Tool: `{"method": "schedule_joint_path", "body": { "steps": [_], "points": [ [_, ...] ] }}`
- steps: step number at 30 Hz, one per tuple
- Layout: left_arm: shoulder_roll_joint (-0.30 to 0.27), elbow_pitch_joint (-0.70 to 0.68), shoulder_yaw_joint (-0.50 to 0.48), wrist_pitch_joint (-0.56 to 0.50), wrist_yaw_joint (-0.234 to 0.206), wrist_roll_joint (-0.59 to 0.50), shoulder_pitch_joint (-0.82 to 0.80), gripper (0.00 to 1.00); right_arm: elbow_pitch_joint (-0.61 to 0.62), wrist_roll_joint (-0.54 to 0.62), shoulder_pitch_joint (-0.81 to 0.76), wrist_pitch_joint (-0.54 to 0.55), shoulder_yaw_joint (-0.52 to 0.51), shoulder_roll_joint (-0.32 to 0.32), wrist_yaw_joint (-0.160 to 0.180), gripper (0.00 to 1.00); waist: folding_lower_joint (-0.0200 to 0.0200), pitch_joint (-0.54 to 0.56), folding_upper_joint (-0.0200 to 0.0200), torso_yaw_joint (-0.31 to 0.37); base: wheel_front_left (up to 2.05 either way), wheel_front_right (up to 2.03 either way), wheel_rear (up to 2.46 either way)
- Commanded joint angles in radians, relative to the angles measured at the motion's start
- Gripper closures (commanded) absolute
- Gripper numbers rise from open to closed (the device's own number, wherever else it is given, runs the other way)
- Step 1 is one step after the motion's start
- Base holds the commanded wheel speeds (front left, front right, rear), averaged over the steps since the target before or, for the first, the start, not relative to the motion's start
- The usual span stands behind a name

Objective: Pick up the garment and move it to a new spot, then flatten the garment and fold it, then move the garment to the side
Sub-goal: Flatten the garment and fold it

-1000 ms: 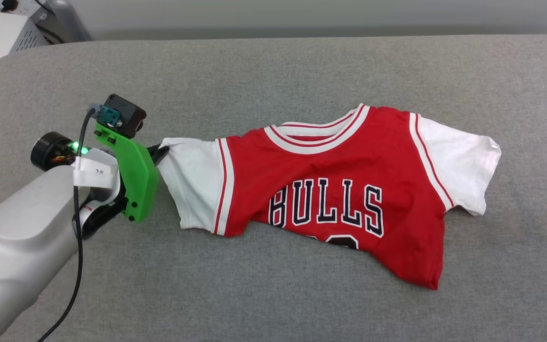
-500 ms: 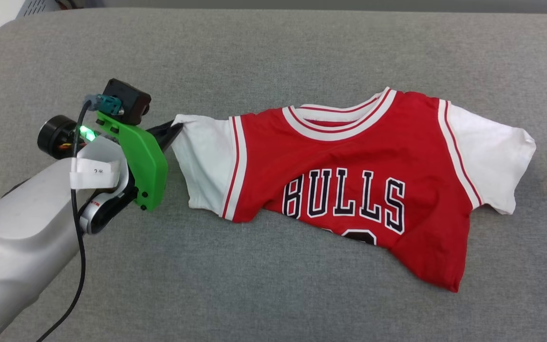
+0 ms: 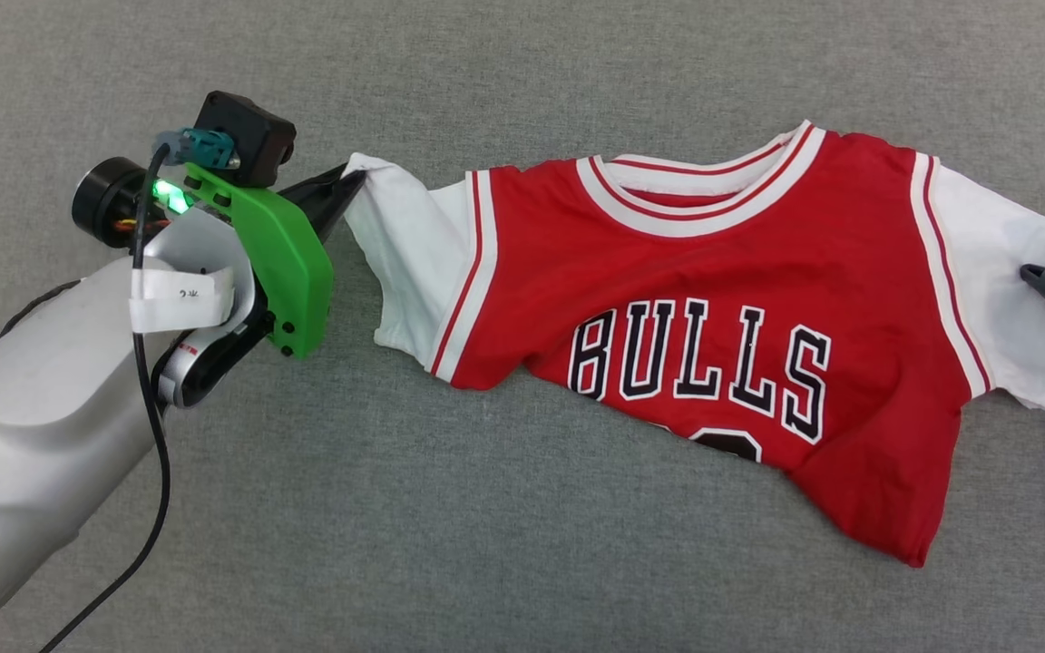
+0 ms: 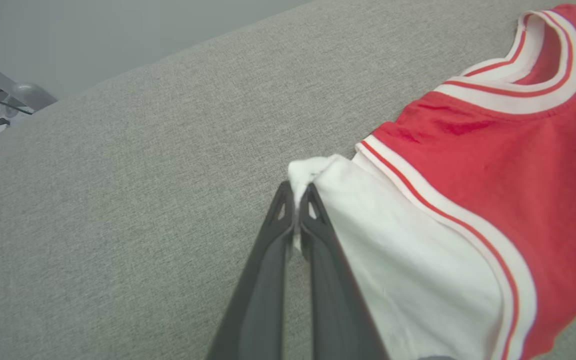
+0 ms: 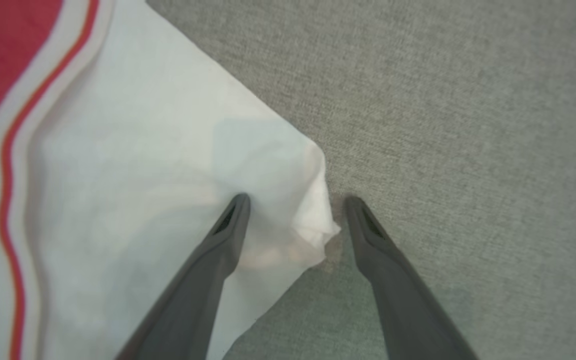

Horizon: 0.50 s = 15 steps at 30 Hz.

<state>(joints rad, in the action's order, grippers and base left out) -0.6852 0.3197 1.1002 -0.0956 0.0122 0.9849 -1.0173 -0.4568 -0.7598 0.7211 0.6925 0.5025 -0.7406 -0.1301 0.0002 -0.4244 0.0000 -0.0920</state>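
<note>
The garment (image 3: 722, 272) lies face up across the middle and right of the head view on the grey fabric worktop (image 3: 522, 73), collar toward the top of the frame and the "BULLS" lettering readable. It is neither flat nor folded. The lower body is rucked up, the number under the lettering is mostly tucked out of sight, and the hem trails to a point at the lower right. I judge the work to be early in the flattening step, with the shirt being taken by both sleeves so it can be spread. Whether it already lies in its new spot cannot be told. Smoothing, folding and moving it aside all appear to be left.

The left gripper (image 3: 352, 179) reaches in from the left of the head view. In the left wrist view its fingers (image 4: 268, 260) are pressed together on a small bunch of white cloth at the end of the sleeve, which rises a little off the worktop there.

The right gripper (image 3: 1035, 275) enters at the right edge of the head view, at the other sleeve. In the right wrist view its fingers (image 5: 213, 250) stand wide apart and hold nothing. One tip rests on the white cloth, the other on bare worktop just beside the sleeve's corner, so the corner sits between them.
</note>
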Motion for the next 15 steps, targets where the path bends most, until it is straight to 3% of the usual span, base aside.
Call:
{"method": "schedule_joint_path", "body": {
  "steps": [1,4,5,6,7,15],
  "points": [
    [0.008,0.006,-0.001,0.009,-0.005,-0.004,-0.019,1.00,-0.023,-0.012,-0.016,0.014,0.037,0.020,-0.001,0.00,-0.0002,-0.007,0.0000,-0.008,0.00,0.00,0.00],
    [0.011,0.017,-0.001,0.014,-0.002,-0.002,-0.016,1.00,-0.053,-0.037,-0.026,0.002,0.057,0.025,-0.001,0.00,-0.0002,0.001,0.0000,-0.005,0.00,0.00,0.00],
    [0.011,0.022,-0.001,0.017,-0.001,0.000,-0.013,1.00,-0.059,-0.045,-0.026,-0.010,0.062,0.024,-0.001,0.58,-0.0002,0.007,0.0000,-0.003,0.00,0.00,0.00],
    [0.010,0.026,-0.001,0.020,-0.001,0.001,-0.011,1.00,-0.062,-0.048,-0.023,-0.027,0.064,0.023,-0.001,0.74,-0.0002,0.013,0.0000,0.000,0.00,0.00,0.00],
    [0.009,0.032,-0.001,0.022,0.001,0.002,-0.008,1.00,-0.063,-0.052,-0.020,-0.046,0.068,0.019,-0.001,1.00,-0.0002,0.021,0.0000,0.003,0.00,0.00,0.00],
    [-0.011,0.046,-0.010,0.067,-0.003,-0.008,-0.001,1.00,-0.066,-0.028,0.034,-0.316,0.045,-0.016,-0.001,1.00,-0.0002,0.112,0.0000,0.027,0.00,0.00,0.00]
  ]
}}
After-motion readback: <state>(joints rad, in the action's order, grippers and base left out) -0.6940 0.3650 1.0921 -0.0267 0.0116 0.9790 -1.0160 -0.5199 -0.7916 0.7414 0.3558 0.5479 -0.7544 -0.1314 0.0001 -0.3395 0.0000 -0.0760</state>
